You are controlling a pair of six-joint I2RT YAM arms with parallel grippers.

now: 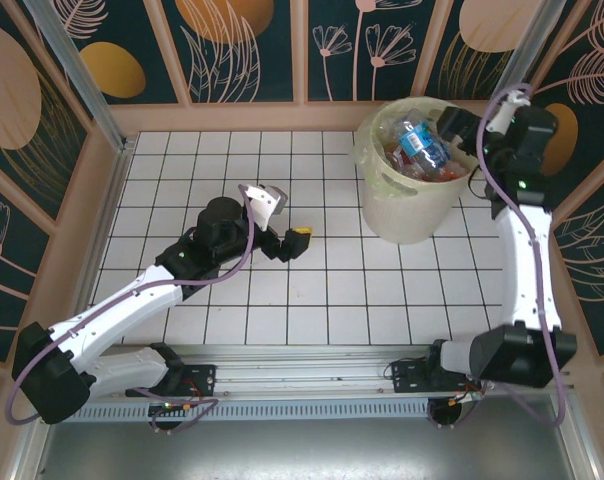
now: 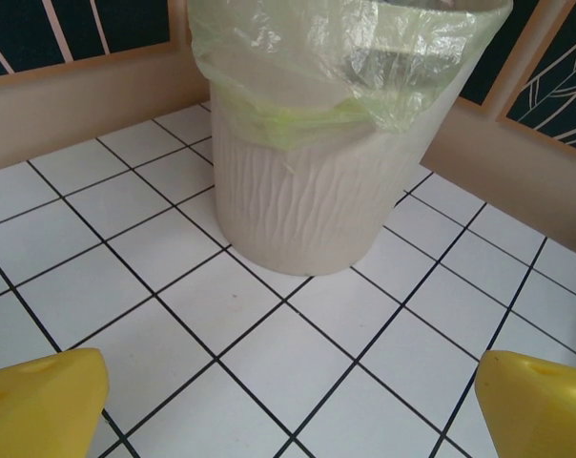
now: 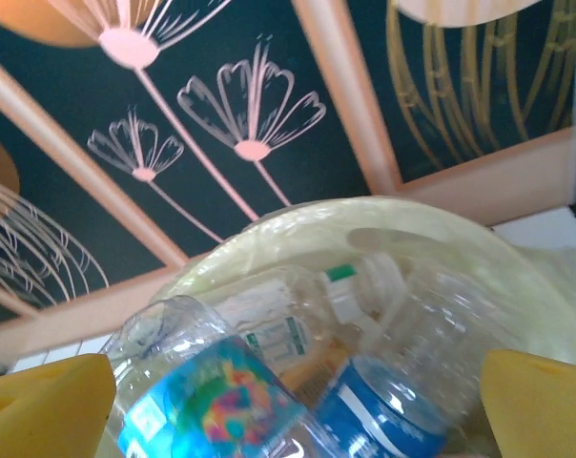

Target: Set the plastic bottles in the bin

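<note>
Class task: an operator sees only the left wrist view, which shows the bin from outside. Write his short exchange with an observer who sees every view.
Operator: What is inside the bin?
Observer: Plastic bottles are heaped in it, with a blue-labelled bottle on top.
Operator: Where is the right hand?
Observer: It hovers open over the right side of the bin, above the bottles.

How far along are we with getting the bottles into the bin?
Done: every plastic bottle I can see lies in the bin, piled near its rim. In hand: nothing; the right gripper hangs open over the bin, the left gripper open above the table. Left: apparently nothing, though the arms hide some tiles.
</note>
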